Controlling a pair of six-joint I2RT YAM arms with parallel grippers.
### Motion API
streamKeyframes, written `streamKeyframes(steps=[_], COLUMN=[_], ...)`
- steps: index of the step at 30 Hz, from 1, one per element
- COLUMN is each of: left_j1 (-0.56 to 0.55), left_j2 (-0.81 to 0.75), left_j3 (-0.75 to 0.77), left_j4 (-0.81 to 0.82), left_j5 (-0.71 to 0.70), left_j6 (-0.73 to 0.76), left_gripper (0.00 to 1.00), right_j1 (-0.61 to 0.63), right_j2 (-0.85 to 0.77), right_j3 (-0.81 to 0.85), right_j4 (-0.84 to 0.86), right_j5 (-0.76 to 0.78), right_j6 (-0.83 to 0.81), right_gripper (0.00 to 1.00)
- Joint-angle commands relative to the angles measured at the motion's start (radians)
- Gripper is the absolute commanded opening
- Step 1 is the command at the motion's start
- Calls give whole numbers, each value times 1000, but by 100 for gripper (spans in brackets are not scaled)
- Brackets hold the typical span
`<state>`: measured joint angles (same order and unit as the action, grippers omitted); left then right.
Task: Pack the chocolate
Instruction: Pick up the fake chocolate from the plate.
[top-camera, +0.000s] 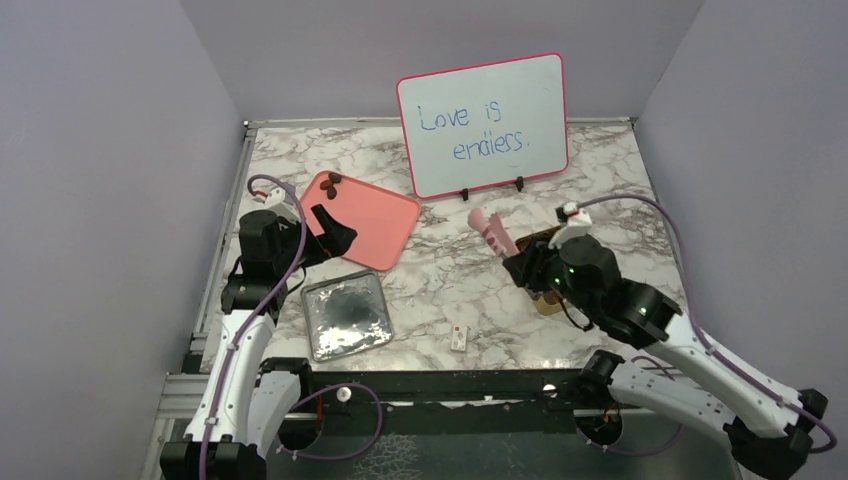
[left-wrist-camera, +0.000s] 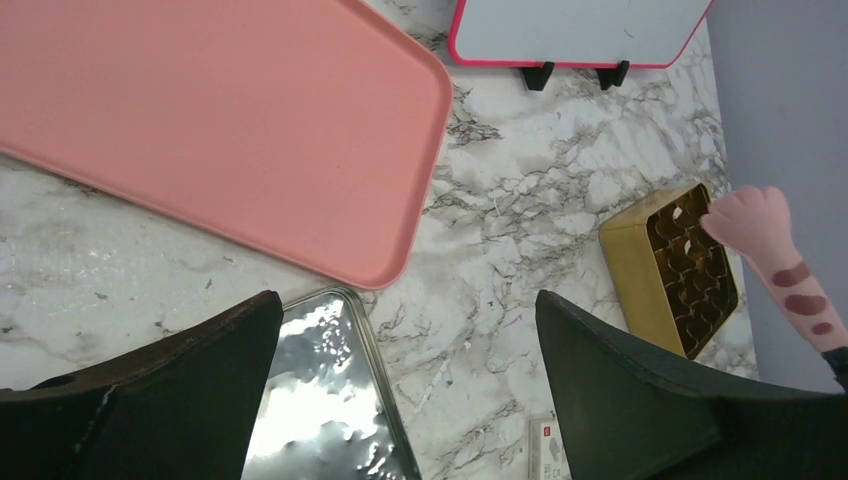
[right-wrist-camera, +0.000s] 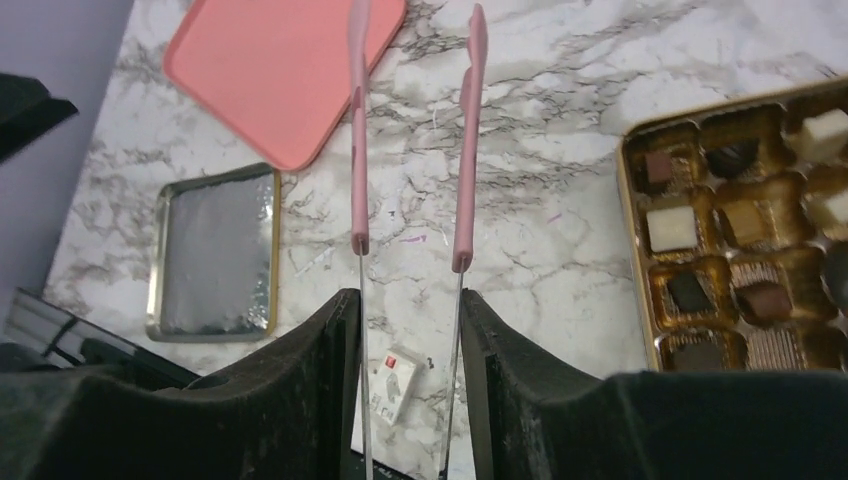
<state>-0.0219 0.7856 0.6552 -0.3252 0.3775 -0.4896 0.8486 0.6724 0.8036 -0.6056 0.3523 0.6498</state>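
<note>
At the far left corner of the pink tray (top-camera: 385, 225): loose chocolate (top-camera: 333, 181), a small dark cluster by the rim. Further pieces seated in cells of the gold box (right-wrist-camera: 632, 240), under the right arm. Clamped in the right gripper (right-wrist-camera: 408, 400): pink tongs (right-wrist-camera: 467, 150), tips parted, nothing between them. Long axis of the tongs aimed far-left, roughly toward the cluster, well apart from it across the tray. Over the tray, the left gripper (top-camera: 335, 232), spread wide and empty, nearer the cluster, which lies just beyond it toward the far wall. Judged: next pick calls for a long leftward reach by the right arm, with risk of crowding the left gripper.
</note>
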Motion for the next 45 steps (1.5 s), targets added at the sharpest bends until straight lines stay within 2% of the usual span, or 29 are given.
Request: streamKeyframes(steps=[1, 9, 14, 20, 28, 37, 41, 45], left_j1=[-1, -1, -2, 7, 13, 36, 36, 36], left_j2=[-35, -164, -178, -189, -214, -220, -221, -220], left_j3=[65, 105, 105, 125, 139, 139, 139, 139], left_j4=[-15, -97, -125, -156, -178, -180, -180, -181], left_j5=[-33, -281, -432, -551, -682, -653, -644, -633], left_j6=[22, 59, 102, 98, 85, 98, 100, 100], left_gripper=[96, 95, 96, 97, 99, 99, 99, 99], right_j1=[-4, -3, -2, 0, 45, 115, 132, 140], right_j2=[200, 532, 767, 1070, 1389, 1673, 1784, 1819], right_j3=[38, 142, 291, 545, 860, 1208, 1355, 1388], right_j4=[259, 543, 678, 672, 619, 461, 370, 377], right_j5=[-135, -282, -317, -271, -180, -111, -32, 11], right_j6=[-238, -469, -567, -584, -578, -601, -609, -636], right_gripper=[44, 44, 44, 44, 44, 44, 44, 44])
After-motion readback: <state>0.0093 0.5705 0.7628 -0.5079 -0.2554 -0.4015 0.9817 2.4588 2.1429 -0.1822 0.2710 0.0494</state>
